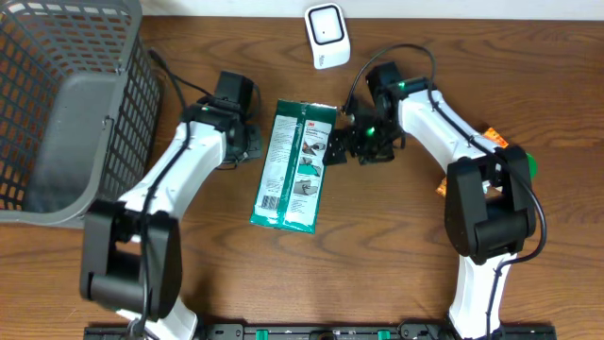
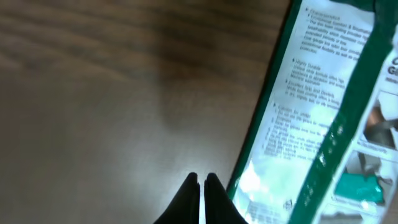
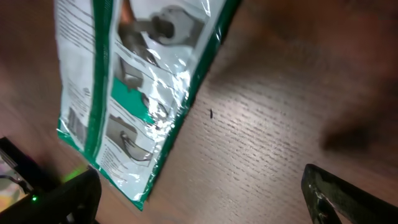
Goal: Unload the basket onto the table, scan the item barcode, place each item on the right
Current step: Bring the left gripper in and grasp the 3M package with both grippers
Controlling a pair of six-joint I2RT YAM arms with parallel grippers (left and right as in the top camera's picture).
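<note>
The item, a flat green and white packet (image 1: 292,166), lies face up on the wooden table between my two arms. My left gripper (image 1: 255,144) is at the packet's left edge. In the left wrist view it (image 2: 200,185) is shut with nothing between its black fingertips, which are just beside the packet's green border (image 2: 323,112). My right gripper (image 1: 334,146) is at the packet's right edge. In the right wrist view it (image 3: 202,199) is wide open over bare wood, and the packet (image 3: 137,81) lies ahead to the left. A barcode-like block of lines (image 3: 76,122) shows near the packet's corner.
A white scanner (image 1: 327,36) stands at the back edge of the table, beyond the packet. A grey mesh basket (image 1: 66,104) fills the left side. Something small, orange and green (image 1: 514,156), lies behind my right arm.
</note>
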